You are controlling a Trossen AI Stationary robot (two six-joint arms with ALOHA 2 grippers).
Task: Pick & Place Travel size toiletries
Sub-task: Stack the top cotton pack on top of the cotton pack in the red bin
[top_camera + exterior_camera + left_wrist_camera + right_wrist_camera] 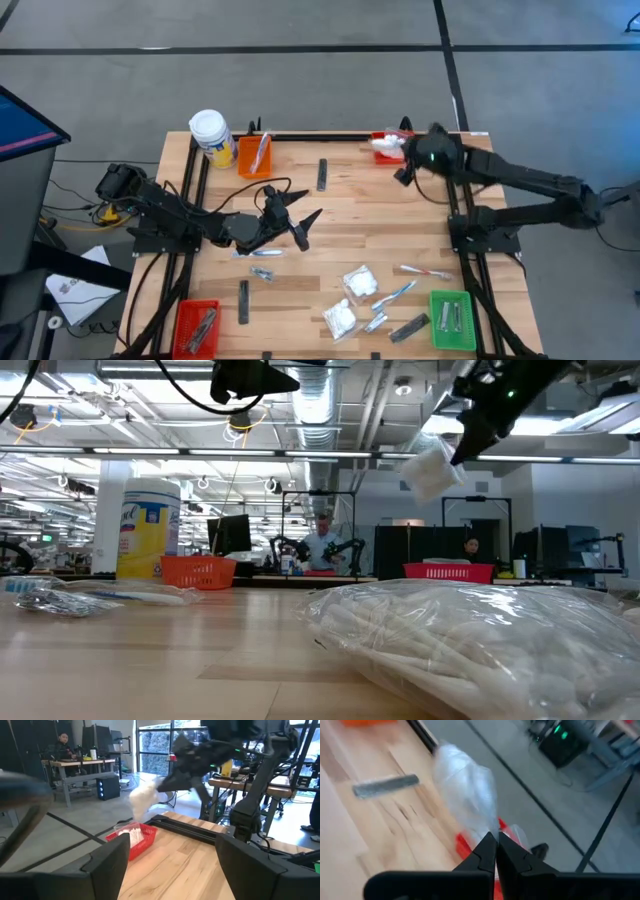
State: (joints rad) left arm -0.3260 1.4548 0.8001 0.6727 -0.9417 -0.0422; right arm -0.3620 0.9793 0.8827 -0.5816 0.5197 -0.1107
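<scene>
My right gripper (pixel 496 846) is shut on a white puffy packet (pixel 467 790), one of the travel size toiletries, and holds it in the air over the red bin (pixel 135 840) at the table's far right corner. The low view shows the packet (pixel 432 475) hanging under that gripper (pixel 462 448). My left gripper (pixel 300 225) stands open over the table's left middle, pointing level, with nothing between its fingers. Two more white packets (pixel 360 280), toothbrushes (pixel 425 271), dark bars (pixel 321 175) and silvery sachets (pixel 262 272) lie flat on the wood. My right gripper pinches the packet by its edge (pixel 489 827) between the two fingertips. The fingers slant down from the table's right side. The packet hangs clear of the table, above the red bin, which holds other white packets (pixel 131 832).
An orange bin (pixel 253 153) with a toothbrush and a white-capped yellow jar (pixel 210 135) stand at the far left. A second red bin (pixel 197 328) sits at the near left corner, a green bin (pixel 452 320) at the near right. Black rails (pixel 320 136) frame the table.
</scene>
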